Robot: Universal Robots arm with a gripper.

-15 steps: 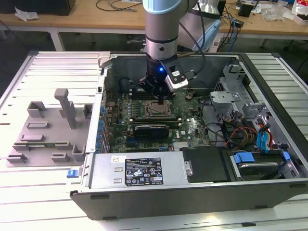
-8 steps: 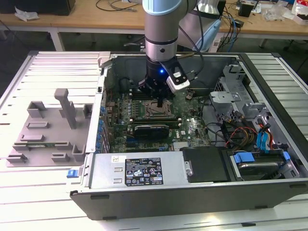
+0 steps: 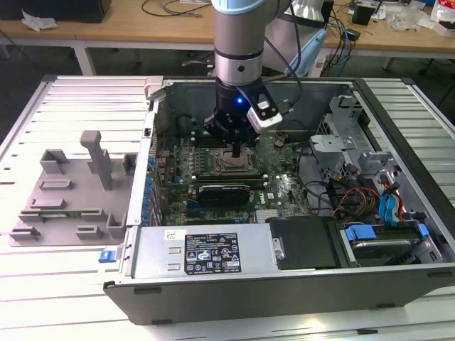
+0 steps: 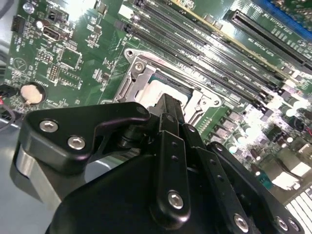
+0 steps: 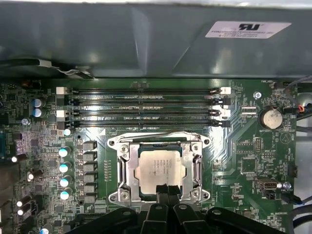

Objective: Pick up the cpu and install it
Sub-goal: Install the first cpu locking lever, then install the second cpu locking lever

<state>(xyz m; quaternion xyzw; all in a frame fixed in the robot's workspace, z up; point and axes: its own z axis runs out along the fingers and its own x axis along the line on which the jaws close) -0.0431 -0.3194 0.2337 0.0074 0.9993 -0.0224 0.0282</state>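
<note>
The cpu (image 5: 159,170) lies flat inside the socket (image 5: 160,168) on the motherboard (image 5: 243,156), its silver top level with the metal frame around it; in the second wrist view the cpu (image 4: 163,90) shows as a pale patch just beyond the fingertips. So the placing looks done, and the chip appears to sit square in its seat — whether it is fully home I cannot say.

The gripper (image 5: 167,189) hangs right over the near edge of the chip. Its fingers look drawn close together into one narrow tip, with nothing seen between them; they may be touching the chip's top or just above it, and the pictures do not settle which. In the exterior view the gripper (image 3: 235,151) reaches down from the arm (image 3: 238,42) into the open case (image 3: 284,298).

Beside the socket run the memory slots (image 5: 144,107). Outside the case, on the exterior view's left, stands the grey fixture (image 3: 71,192) on the table (image 3: 57,298) — I judge the chip's trip over, with little left beyond any latching of the frame.
</note>
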